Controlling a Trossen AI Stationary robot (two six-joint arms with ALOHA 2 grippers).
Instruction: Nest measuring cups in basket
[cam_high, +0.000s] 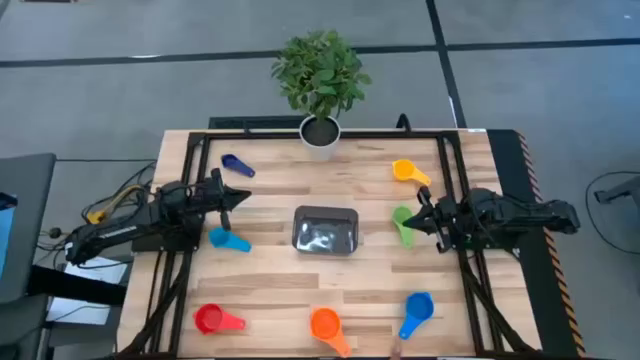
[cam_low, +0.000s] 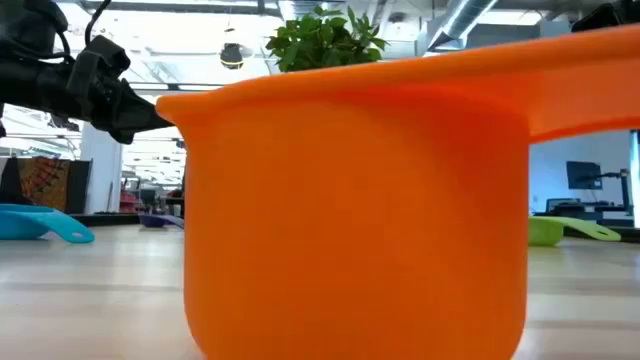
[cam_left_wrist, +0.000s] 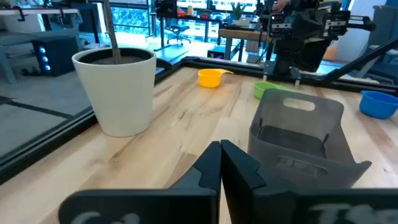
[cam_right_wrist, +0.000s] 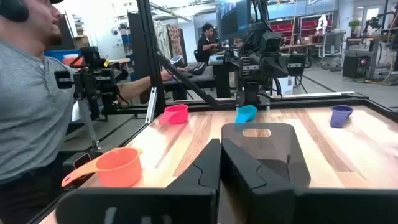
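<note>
1. Left gripper (cam_high: 243, 194) hovers at the table's left side with its fingers (cam_left_wrist: 205, 171) pressed together on nothing, pointing toward the basket (cam_high: 325, 230).
2. Right gripper (cam_high: 414, 215) hovers at the right side, its fingers (cam_right_wrist: 208, 165) likewise together and empty, just beside the green cup (cam_high: 403, 225).
3. The basket is a dark grey, shiny, shallow rectangular tray with rounded corners, sitting at the middle of the wooden table (cam_high: 270, 280); the wrist views show a handle slot cut in its end wall, and no cup lies inside it.
4. The measuring cups are scattered around it, all apart from the basket: dark blue cup (cam_high: 236, 166) at the far left, light blue cup (cam_high: 228, 240) near the left gripper, red cup (cam_high: 215, 319) at the near left corner.
5. The orange cup (cam_high: 328, 327) sits at the near edge, so close to the low camera that it fills that view; a blue cup (cam_high: 416, 312) lies at the near right, the yellow cup (cam_high: 408, 172) at the far right.
6. A white plant pot (cam_high: 320, 136) with a leafy plant stands at the far edge, well behind the basket.
7. Bare wood surrounds the basket on all four sides, with open strips between it and each gripper.
8. Black frame rails (cam_high: 190, 170) run along the left, right and far edges of the table.
9. A person in a grey shirt (cam_right_wrist: 28, 118) sits beyond the table's near edge, by the orange cup.
</note>
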